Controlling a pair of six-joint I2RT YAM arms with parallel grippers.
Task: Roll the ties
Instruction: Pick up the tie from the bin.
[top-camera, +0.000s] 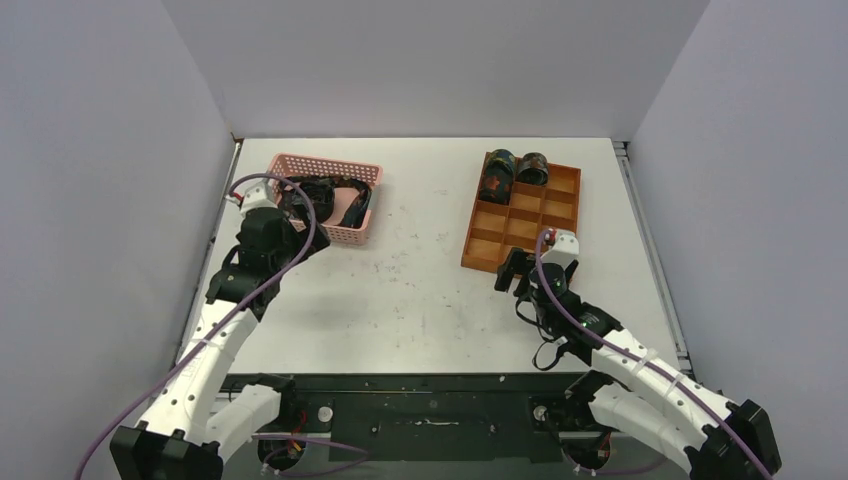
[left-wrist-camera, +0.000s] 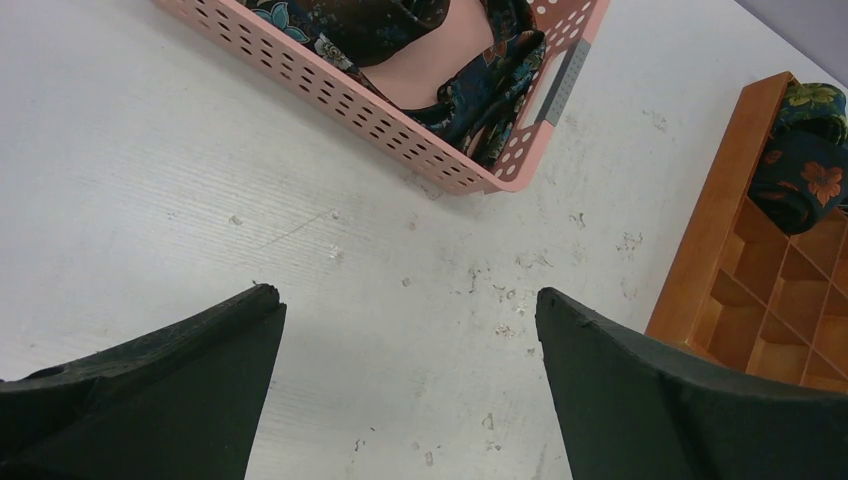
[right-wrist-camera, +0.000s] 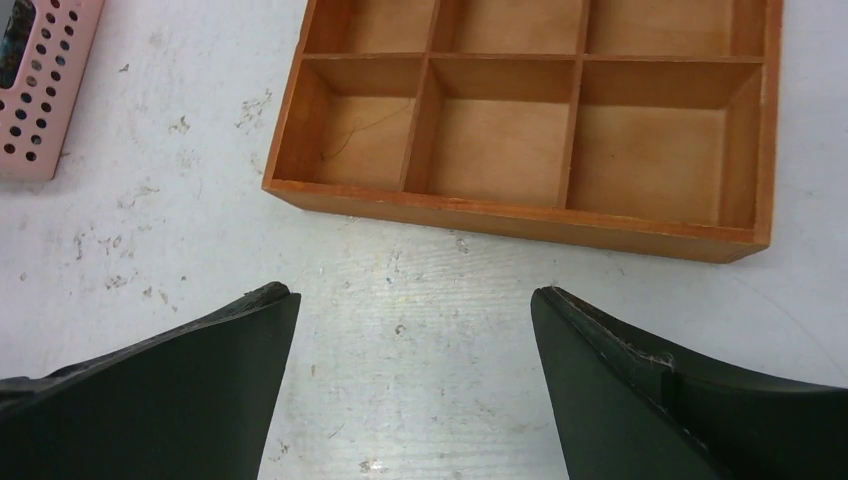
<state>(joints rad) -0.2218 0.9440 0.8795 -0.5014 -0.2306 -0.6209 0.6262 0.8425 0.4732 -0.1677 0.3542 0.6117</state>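
Ties (left-wrist-camera: 480, 90) still to be rolled sit bunched in the pink basket (left-wrist-camera: 330, 90) just ahead of our left gripper (left-wrist-camera: 405, 300), which is wide open and empty. Our right gripper (right-wrist-camera: 412, 295) is the same, with the wooden tray (right-wrist-camera: 500, 215) right in front of it and two rolled ones (top-camera: 497, 175) at the tray's far end. The bundle looks tangled, though it's hard to count, so one grab could drag out extras or tip the basket.

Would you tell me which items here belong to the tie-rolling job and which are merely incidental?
Part of the job:
- loose ties in the pink basket
- two rolled ties in the wooden tray's far compartments

Incidental:
- the robot's purple cables
- scuff marks on the table
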